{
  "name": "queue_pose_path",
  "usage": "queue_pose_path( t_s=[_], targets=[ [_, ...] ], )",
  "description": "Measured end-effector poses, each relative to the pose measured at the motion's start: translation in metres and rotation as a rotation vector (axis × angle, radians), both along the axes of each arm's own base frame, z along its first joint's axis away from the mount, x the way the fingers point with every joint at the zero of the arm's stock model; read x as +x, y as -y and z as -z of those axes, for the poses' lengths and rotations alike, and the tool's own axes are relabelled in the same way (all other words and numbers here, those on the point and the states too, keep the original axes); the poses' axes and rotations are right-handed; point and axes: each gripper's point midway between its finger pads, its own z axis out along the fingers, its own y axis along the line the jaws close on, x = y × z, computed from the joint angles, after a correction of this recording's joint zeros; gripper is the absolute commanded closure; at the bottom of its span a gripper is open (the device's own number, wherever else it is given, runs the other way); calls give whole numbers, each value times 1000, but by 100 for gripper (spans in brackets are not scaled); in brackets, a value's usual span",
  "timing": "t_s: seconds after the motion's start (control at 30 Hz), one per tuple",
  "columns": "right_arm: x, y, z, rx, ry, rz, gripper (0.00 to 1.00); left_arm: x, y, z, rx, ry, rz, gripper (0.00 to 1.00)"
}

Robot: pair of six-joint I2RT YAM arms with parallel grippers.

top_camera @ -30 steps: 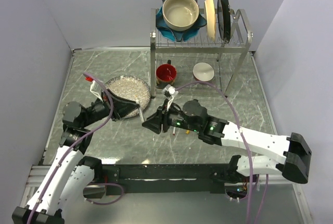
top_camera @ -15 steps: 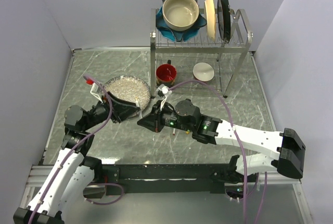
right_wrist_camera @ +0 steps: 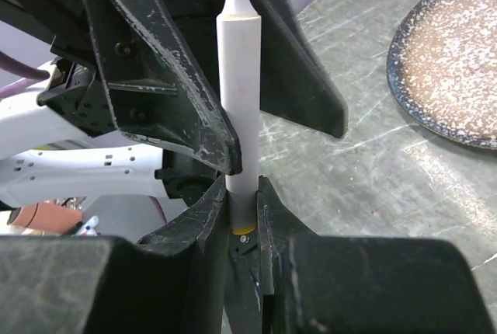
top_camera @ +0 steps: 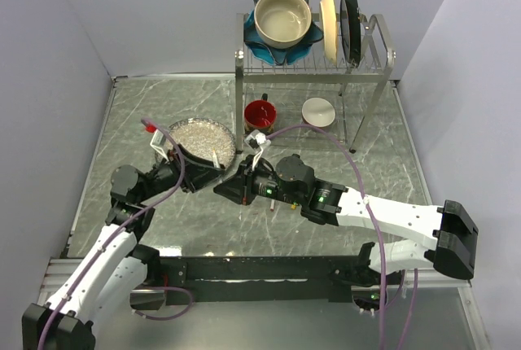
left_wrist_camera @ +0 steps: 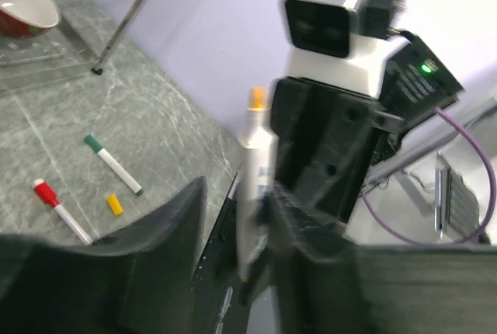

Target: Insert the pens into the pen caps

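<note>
A white-barrelled pen (right_wrist_camera: 239,93) with a yellow-orange tip stands upright, and my right gripper (right_wrist_camera: 245,192) is shut on its lower end. My left gripper (left_wrist_camera: 230,210) is open, its fingers (right_wrist_camera: 167,78) spread on either side of the same pen (left_wrist_camera: 256,165). From above, the two grippers meet nose to nose in mid-table, left (top_camera: 210,176) and right (top_camera: 225,190). On the table lie a green-capped pen (left_wrist_camera: 114,165), a red-capped pen (left_wrist_camera: 60,208) and a loose yellow pen cap (left_wrist_camera: 114,204).
A speckled plate (top_camera: 199,140) lies just behind the left gripper. The metal dish rack (top_camera: 313,63) at the back carries a beige bowl (top_camera: 282,18) and upright plates. A red bowl (top_camera: 260,114) and a white bowl (top_camera: 317,111) sit under it.
The right gripper moved left to the pen and shut on its lower end. The left gripper, shut on the pen before, has opened around it.
</note>
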Motion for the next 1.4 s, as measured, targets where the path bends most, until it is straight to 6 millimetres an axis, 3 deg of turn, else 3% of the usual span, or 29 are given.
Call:
queue_pose_path(
  t_s=[0.03, 0.07, 0.1, 0.17, 0.2, 0.3, 0.4, 0.53, 0.7, 0.9, 1.07, 1.23, 1.4],
  targets=[
    [0, 0, 1, 0, -3, 0, 100, -1, 1, -1, -3, 0, 8, 77],
    [1, 1, 2, -4, -6, 4, 100, -3, 3, -3, -7, 14, 22, 93],
    [1, 1, 4, -5, -9, 7, 100, -4, 5, -4, -10, 20, 33, 99],
    [2, 2, 6, -7, -12, 17, 100, -8, 8, -5, -11, 36, 55, 99],
    [2, 3, 6, -7, -13, 20, 87, -8, 10, -5, -12, 40, 60, 99],
    [2, 5, 8, -9, -25, 30, 64, -9, 12, -3, -7, 48, 63, 99],
    [-3, 12, 14, -22, -70, 34, 60, -10, 15, 4, 34, 64, 74, 99],
    [-14, 33, 26, -52, -154, 49, 60, -3, 18, 5, 129, 86, 82, 99],
    [-19, 73, 66, -163, -277, 164, 59, 11, 19, 6, 260, 134, 81, 99],
    [24, 135, 139, -365, -460, 502, 62, 14, 13, 31, 355, 96, 57, 99],
    [52, 185, 180, -541, -495, 716, 66, 8, 3, 33, 380, 130, 2, 99],
    [59, 204, 202, -685, -480, 758, 71, 7, -8, 23, 391, 194, -84, 99],
    [64, 215, 220, -874, -410, 724, 63, 9, -10, 23, 402, 203, -105, 99]
  ],
)
